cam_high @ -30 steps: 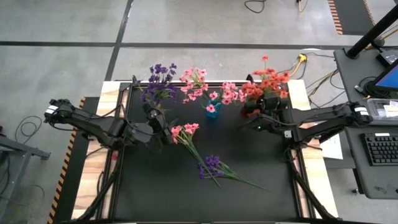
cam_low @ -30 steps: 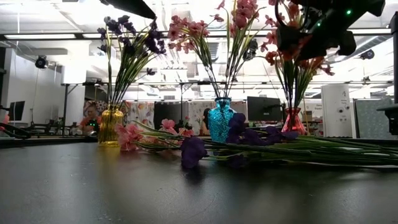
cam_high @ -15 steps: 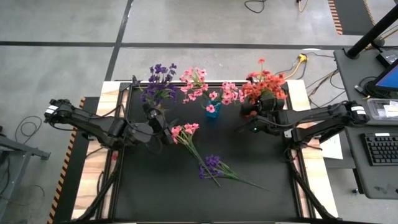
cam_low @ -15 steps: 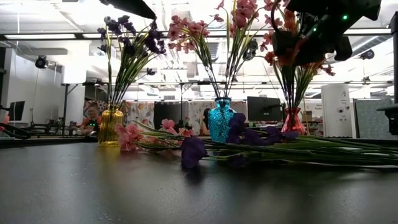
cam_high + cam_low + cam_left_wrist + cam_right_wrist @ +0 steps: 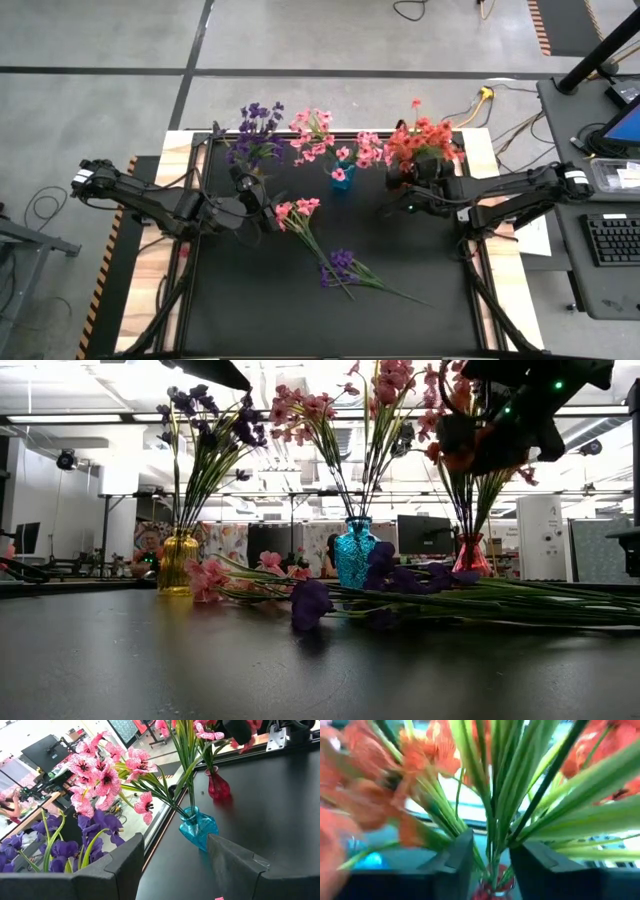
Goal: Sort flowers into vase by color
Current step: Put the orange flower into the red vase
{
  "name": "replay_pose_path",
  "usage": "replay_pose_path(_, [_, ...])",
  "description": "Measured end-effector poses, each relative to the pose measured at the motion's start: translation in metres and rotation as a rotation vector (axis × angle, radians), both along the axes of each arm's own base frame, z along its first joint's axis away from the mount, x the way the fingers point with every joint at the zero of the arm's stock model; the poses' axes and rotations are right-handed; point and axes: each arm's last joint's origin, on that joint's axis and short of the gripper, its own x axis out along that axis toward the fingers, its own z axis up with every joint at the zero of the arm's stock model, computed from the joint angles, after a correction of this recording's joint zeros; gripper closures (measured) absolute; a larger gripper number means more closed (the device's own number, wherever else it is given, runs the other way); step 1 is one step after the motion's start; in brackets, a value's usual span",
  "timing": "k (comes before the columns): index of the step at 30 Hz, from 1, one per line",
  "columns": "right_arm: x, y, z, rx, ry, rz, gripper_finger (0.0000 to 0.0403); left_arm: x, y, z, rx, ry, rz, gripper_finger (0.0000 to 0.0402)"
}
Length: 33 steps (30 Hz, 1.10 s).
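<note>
You've got grey concrete floor (image 5: 330, 40) with dark seam lines around the rig, a side desk (image 5: 575, 150) with keyboard (image 5: 612, 239) at right, ceiling strip lights (image 5: 70, 418) and monitors (image 5: 422, 534) behind.

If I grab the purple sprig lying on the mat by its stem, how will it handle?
The purple sprig probably flops: its stem is long and thin. The blossom end likely droops as the heavier end. It lies crossed with the pink sprig, which may drag along.

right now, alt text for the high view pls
The right gripper is at the coral-red flowers, the left gripper beside a loose pink sprig. A purple sprig lies on the black table.
</note>
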Motion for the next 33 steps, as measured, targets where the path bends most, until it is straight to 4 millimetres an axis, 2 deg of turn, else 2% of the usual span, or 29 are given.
replay_pose_path(8, [-0.001, 0.001, -0.003, 0.087, 0.038, 0.054, 0.0172, 0.0, 0.0, 0.0, -0.008, -0.006, 0.003, 0.0202])
replay_pose_path(13, [-0.004, 0.002, -0.003, 0.12, 0.062, 0.081, 0.0134, 0.0, 0.0, 0.0, -0.014, -0.011, 0.005, 0.0202])
replay_pose_path(18, [-0.009, 0.002, 0.003, 0.118, 0.042, 0.093, 0.0128, 0.0, 0.0, 0.0, -0.019, -0.016, 0.007, 0.0202])
replay_pose_path(33, [-0.026, 0.005, 0.018, 0.212, -0.003, 0.185, 0.0152, 0.0, 0.0, -0.001, -0.027, -0.014, 0.011, 0.0202])
